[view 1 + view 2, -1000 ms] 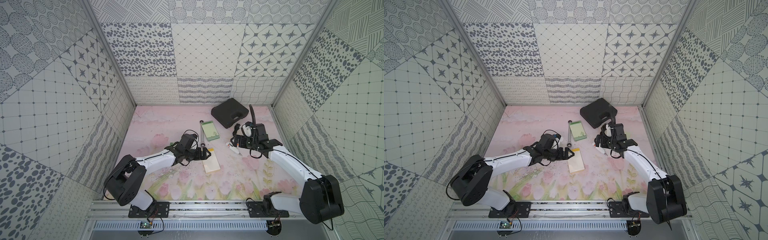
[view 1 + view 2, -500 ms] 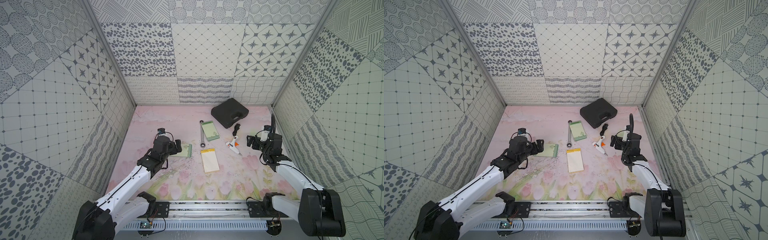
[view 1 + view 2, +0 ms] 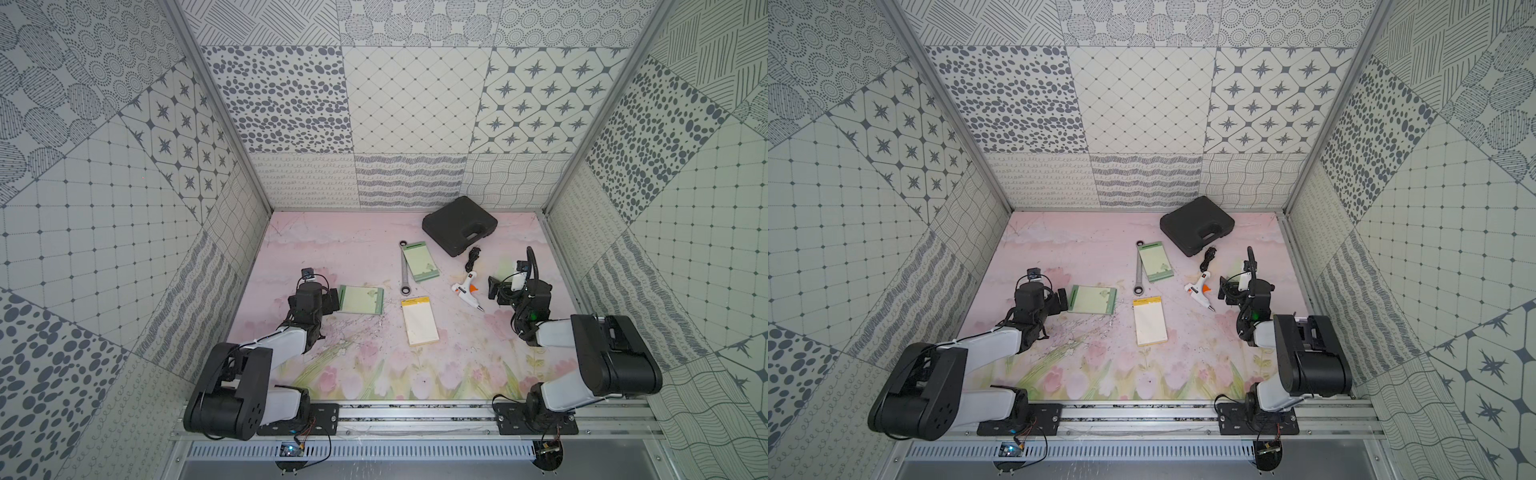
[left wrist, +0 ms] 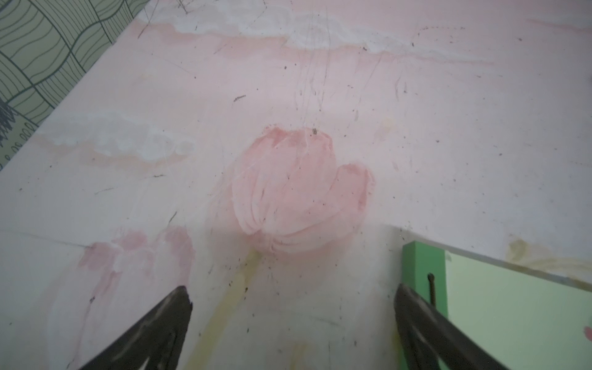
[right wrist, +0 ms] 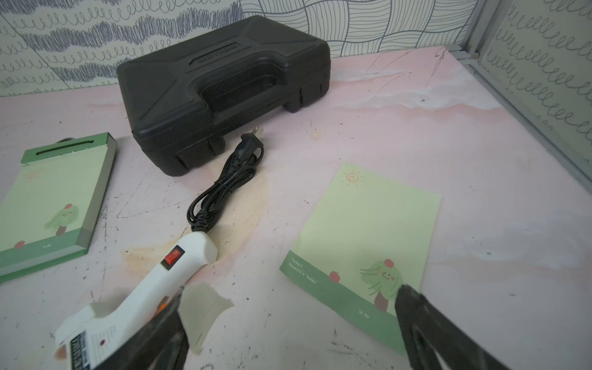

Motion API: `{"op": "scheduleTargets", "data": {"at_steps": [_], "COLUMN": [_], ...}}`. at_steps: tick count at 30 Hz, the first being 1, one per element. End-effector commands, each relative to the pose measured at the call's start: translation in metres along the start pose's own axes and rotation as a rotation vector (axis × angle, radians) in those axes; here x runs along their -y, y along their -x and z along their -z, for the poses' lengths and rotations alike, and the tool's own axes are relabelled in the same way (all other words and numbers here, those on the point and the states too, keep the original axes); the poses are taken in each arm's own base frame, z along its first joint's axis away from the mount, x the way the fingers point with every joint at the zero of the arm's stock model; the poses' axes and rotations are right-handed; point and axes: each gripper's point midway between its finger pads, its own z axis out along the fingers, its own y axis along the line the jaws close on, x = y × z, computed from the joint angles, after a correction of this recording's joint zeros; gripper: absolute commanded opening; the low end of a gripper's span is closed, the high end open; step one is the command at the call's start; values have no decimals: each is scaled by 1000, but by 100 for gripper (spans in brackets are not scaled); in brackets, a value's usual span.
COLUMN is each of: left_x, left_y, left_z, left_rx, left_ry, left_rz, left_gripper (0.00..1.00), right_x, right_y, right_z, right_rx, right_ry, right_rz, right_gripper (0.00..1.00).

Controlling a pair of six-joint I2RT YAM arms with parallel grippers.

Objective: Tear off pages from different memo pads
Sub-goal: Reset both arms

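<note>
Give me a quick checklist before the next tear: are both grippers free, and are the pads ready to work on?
1. Left gripper open and empty: ok.
2. Right gripper open and empty: ok.
3. Loose green page lying flat, out of both grippers: ok.
4. Cream pad flat, nothing on it: ok.
5. Far green pad clear of the wrench: not ok, the wrench lies along its edge.
6. Cream pad already missing a page: cannot tell.
</note>
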Motion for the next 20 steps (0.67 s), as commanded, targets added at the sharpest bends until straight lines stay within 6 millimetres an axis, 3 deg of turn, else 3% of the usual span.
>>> {"op": "scheduleTargets", "data": {"at_steps": [1, 3, 9, 20], "left_x": [2, -4, -2, -4], "left_y": [54, 48, 43, 47], "left_z": [-11, -14, -22, -30], "left_rx": [288, 333, 233, 212], "left_ry": [-66, -52, -76, -59], "left_rz": [-17, -2, 13, 11], "left_gripper": [100, 100, 100, 100], "right_x": [-6, 3, 23, 20], "right_y": [37, 39, 40, 41], "right_z": [-1, -6, 0, -1], "right_rx": [113, 114, 130, 128], "right_ry": [22, -31, -224, -220], "right_rz": [50, 26, 7, 18], "right_gripper": [98, 99, 99, 99]}}
